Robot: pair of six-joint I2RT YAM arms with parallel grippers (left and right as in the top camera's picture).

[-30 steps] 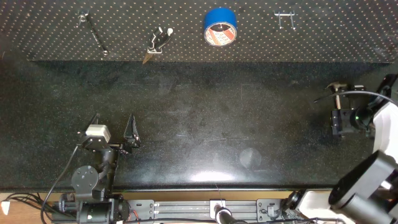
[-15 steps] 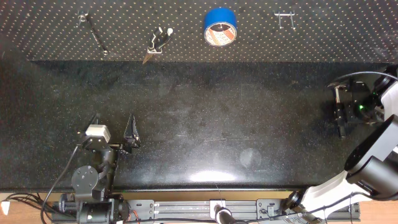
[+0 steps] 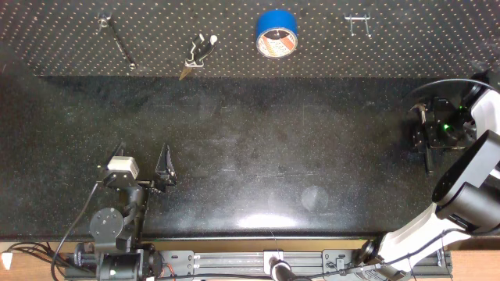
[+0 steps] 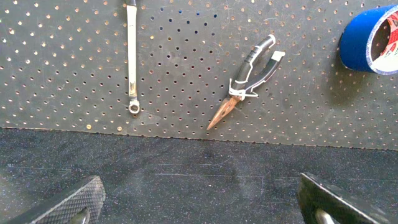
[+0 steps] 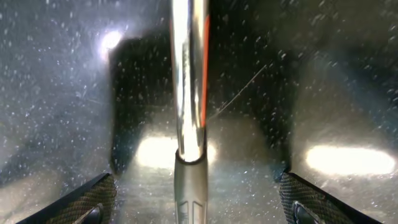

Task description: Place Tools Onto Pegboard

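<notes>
A metal tool with a chrome shaft [image 5: 188, 93], seemingly a hammer, lies on the black table at the far right; its dark handle end [image 3: 427, 161] sticks out below my right gripper [image 3: 426, 129]. The right gripper [image 5: 196, 194] is low over the tool and open, one finger on either side of the shaft without touching it. The pegboard [image 3: 391, 55] along the back holds a wrench [image 3: 117, 43], pliers [image 3: 197, 56], a blue tape roll [image 3: 276, 33] and a bare double hook [image 3: 358, 26]. My left gripper [image 3: 142, 158] stands open near the front left and holds nothing.
The black table [image 3: 258, 148] stretches between the arms. From the left wrist I see the wrench [image 4: 132, 56], pliers [image 4: 249, 74] and tape roll [image 4: 370, 40] hanging on the pegboard. The table's right edge is close to the right gripper.
The right gripper has moved a little farther toward the pegboard and settled over the tool at the right. The left arm has stayed still.
</notes>
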